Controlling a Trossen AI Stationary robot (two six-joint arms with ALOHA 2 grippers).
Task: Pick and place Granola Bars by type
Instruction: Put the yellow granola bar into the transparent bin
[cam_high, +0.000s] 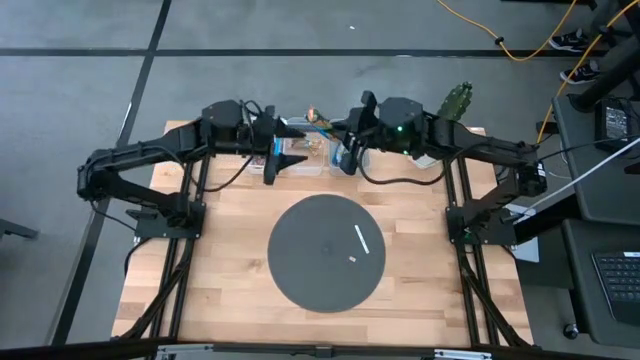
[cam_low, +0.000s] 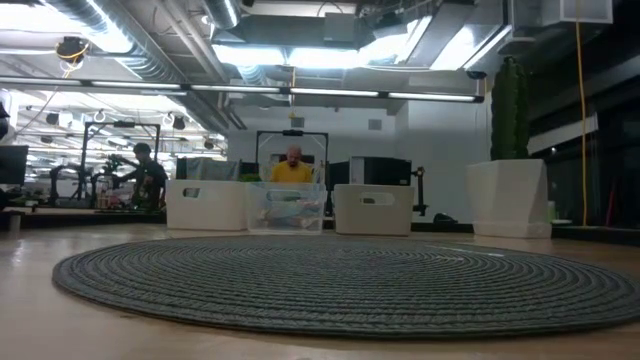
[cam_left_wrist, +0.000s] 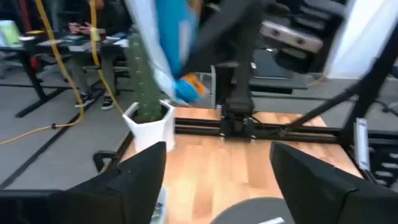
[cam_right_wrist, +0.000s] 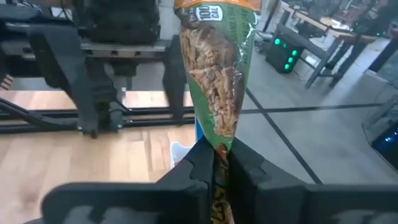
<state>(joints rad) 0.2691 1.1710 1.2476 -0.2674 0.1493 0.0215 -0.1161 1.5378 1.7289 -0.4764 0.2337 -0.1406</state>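
I am reading both arms as sitting at the 12 o'clock edge of the light wooden table (cam_high: 230, 250), above the row of bins.

1. The right gripper (cam_right_wrist: 214, 163) is clenching the lower end of a green-and-brown crinkled granola bar wrapper (cam_right_wrist: 216, 81); the bar is standing up out of the pinched fingers. In the high view this gripper (cam_high: 349, 150) is hanging over the 12 o'clock edge of the table, just right of centre.

2. The left gripper (cam_left_wrist: 217, 168) is standing released, its two dark fingers (cam_left_wrist: 140, 171) well apart with nothing between them. In the high view it (cam_high: 290, 150) is sitting just left of centre, facing the right gripper.

3. A blue shiny wrapper (cam_left_wrist: 171, 43) is showing blurred above the left fingers in the left wrist view, apart from them; I cannot tell what is supporting it.

4. The clear plastic bin (cam_low: 287, 208) is sitting between two white bins (cam_low: 206, 205), with wrappers showing inside it.

5. The round dark woven mat (cam_high: 327, 252) is lying at table centre, carrying a thin white stick (cam_high: 362, 240) toward its 3 o'clock side.

6. A person in yellow (cam_low: 292, 168) is sitting behind the bins.
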